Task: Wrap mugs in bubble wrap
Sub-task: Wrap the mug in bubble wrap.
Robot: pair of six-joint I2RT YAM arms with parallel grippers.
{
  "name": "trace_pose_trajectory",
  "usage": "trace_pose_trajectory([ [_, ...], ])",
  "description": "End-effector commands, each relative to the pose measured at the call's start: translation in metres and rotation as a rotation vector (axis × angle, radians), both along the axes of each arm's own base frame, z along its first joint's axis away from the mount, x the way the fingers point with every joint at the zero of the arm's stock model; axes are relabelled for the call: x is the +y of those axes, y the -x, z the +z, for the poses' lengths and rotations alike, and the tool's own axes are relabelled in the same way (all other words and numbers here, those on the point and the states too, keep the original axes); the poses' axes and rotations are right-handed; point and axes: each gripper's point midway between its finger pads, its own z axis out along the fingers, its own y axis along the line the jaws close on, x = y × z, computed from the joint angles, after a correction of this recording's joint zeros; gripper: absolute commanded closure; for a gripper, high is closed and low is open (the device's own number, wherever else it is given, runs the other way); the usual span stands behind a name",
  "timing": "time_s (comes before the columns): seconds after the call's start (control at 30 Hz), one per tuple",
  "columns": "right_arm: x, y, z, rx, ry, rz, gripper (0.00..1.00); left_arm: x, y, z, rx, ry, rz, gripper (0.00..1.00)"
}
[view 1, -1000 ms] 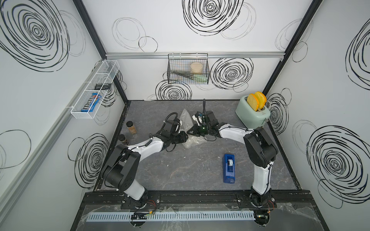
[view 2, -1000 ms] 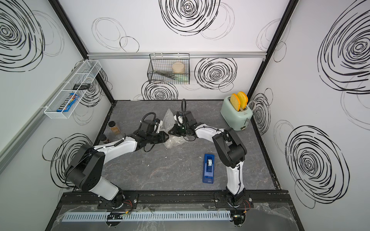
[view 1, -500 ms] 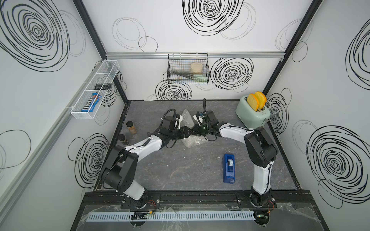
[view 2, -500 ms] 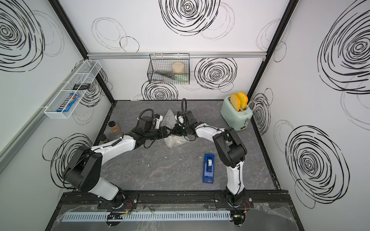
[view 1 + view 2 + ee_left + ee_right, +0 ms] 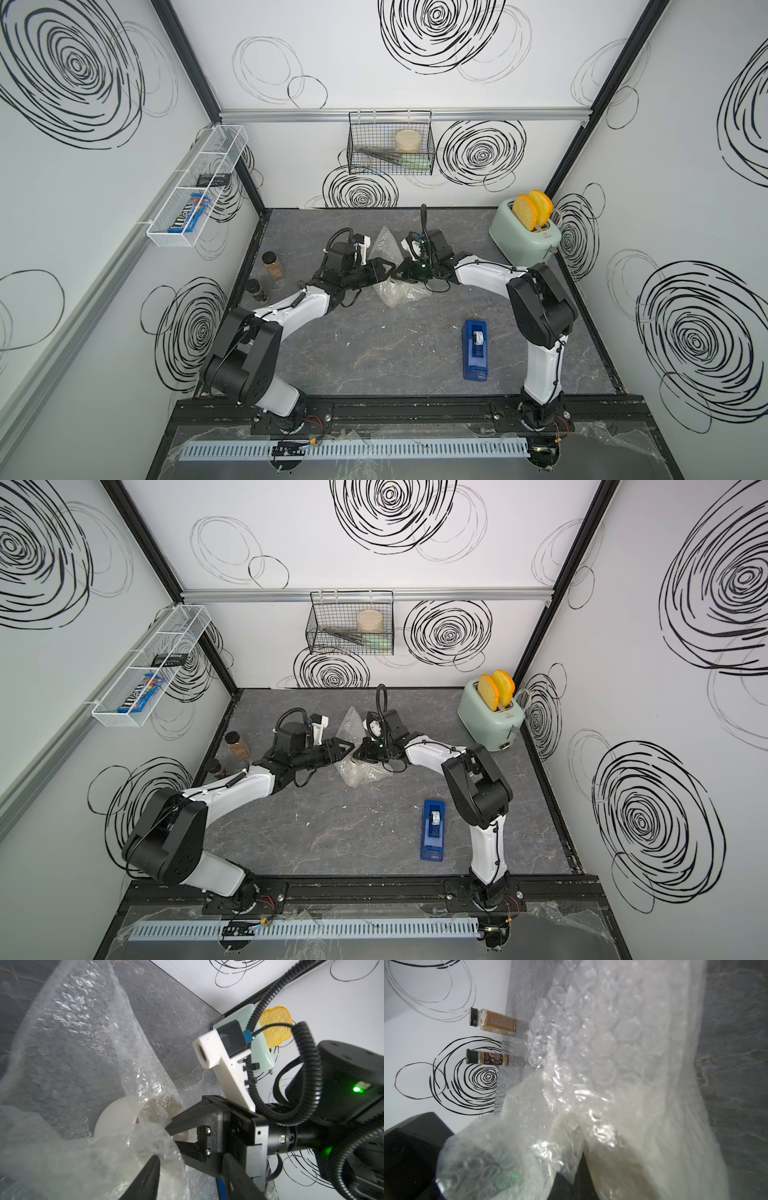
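The bubble wrap point(image 5: 397, 291) point(image 5: 357, 771) lies crumpled at the middle of the grey table, one corner standing up toward the back. Under it in the left wrist view shows the cream-white mug point(image 5: 116, 1120), mostly covered by bubble wrap point(image 5: 72, 1043). My right gripper point(image 5: 401, 272) point(image 5: 171, 1132) is shut on a fold of wrap at the mug. The bubble wrap point(image 5: 612, 1053) fills the right wrist view and drapes over the right gripper point(image 5: 577, 1172). My left gripper point(image 5: 390, 266) point(image 5: 191, 1159) is open, tips facing the right gripper's, wrap bulging between its fingers.
A mint toaster point(image 5: 525, 237) stands at the back right. The blue tape dispenser point(image 5: 475, 349) lies in front of the right arm. Two spice jars point(image 5: 273, 265) point(image 5: 257, 289) stand by the left wall. A wire basket point(image 5: 390, 143) hangs on the back wall.
My left gripper has moved slightly toward the back and left, at the wrap beside the right gripper, and its jaws have opened. The right gripper has stayed shut in place.
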Motion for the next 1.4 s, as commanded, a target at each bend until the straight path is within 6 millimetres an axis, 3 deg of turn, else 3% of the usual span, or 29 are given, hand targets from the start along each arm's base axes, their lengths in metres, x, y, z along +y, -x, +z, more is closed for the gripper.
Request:
trace_pose_trajectory([
  [0.0,-0.001,0.014,0.013,0.017,-0.042,0.003,1.0,-0.013,-0.003,0.005,-0.016,0.04,-0.02,0.46],
  [0.23,-0.015,0.009,0.065,-0.079,-0.195,-0.051,1.0,-0.012,-0.003,0.0,-0.007,0.044,-0.004,0.45],
  [0.37,-0.016,0.009,0.068,-0.076,-0.215,-0.043,1.0,-0.02,-0.007,0.0,-0.005,0.047,-0.014,0.43],
  [0.7,-0.006,0.014,0.043,0.005,-0.263,-0.001,1.0,-0.039,-0.01,-0.01,0.018,0.065,-0.05,0.37],
  [1.1,-0.008,0.011,0.039,0.03,-0.302,-0.004,1.0,-0.046,-0.009,-0.013,0.034,0.074,-0.079,0.33],
  [1.37,-0.014,0.012,-0.026,0.147,-0.14,-0.032,1.0,-0.039,-0.01,-0.011,0.029,0.089,-0.079,0.33],
])
